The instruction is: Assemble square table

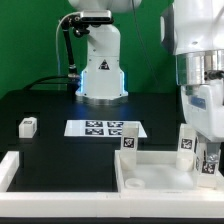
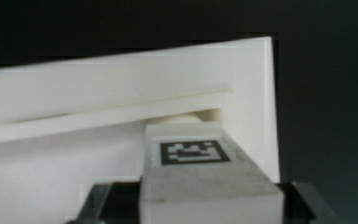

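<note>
1. Surface: black table (image 1: pixel 40 105) w/ a green backdrop (image 1: pixel 25 40) behind it. Cables run along the back edge toward the robot base (image 1: pixel 100 70), white, standing at centre rear.
2. Far on the exterior view's left, at the front edge, a white L-shaped rail (image 1: pixel 12 170) lies flat.
3. Just behind it, one small white leg (image 1: pixel 28 126) sits alone on the black surface, well apart from the other parts.
4. Centre: the marker board (image 1: pixel 105 129), a flat white strip w/ printed tags, lies in front of the base.
5. On the exterior view's right: the square tabletop (image 1: pixel 160 180), white w/ raised rim, at the front. One leg (image 1: pixel 128 141) stands upright at its rear corner nearest centre; another leg (image 1: pixel 186 142) stands at the rear corner further right.
6. Gripper (image 1: pixel 207 150) (arm comes down from top right) is low over the tabletop's right side, at a third tagged leg (image 1: pixel 209 160).
7. Wrist view: held leg (image 2: pixel 197 165) sits between the two dark fingers (image 2: pixel 108 203), tag facing the camera, its far end against the tabletop's white rim (image 2: pixel 158 85). Jaws partly closed, clamped on the leg's sides.
</note>
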Controlling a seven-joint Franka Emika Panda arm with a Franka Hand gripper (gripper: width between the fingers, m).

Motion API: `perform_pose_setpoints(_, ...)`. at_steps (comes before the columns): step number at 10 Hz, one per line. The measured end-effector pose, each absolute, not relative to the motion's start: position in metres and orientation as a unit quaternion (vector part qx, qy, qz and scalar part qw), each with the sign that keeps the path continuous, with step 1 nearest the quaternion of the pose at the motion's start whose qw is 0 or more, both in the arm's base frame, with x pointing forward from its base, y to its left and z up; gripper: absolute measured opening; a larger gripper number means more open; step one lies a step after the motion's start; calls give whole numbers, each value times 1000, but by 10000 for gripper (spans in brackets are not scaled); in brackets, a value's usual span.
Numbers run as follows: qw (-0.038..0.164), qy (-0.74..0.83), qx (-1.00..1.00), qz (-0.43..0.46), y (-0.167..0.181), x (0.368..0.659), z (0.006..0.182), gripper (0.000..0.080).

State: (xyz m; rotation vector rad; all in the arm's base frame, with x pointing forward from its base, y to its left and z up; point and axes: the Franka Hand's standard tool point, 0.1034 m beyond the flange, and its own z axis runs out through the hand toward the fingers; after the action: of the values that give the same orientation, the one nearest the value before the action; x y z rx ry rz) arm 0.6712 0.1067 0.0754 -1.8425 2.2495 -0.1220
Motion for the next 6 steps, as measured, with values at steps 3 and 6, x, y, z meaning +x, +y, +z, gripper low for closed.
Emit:
perform_pose_setpoints(3, 90, 655, -747, -64, 113, 670, 73, 616)
perform_pose_setpoints(6, 81, 496, -858, -103, 112, 676, 71, 647)
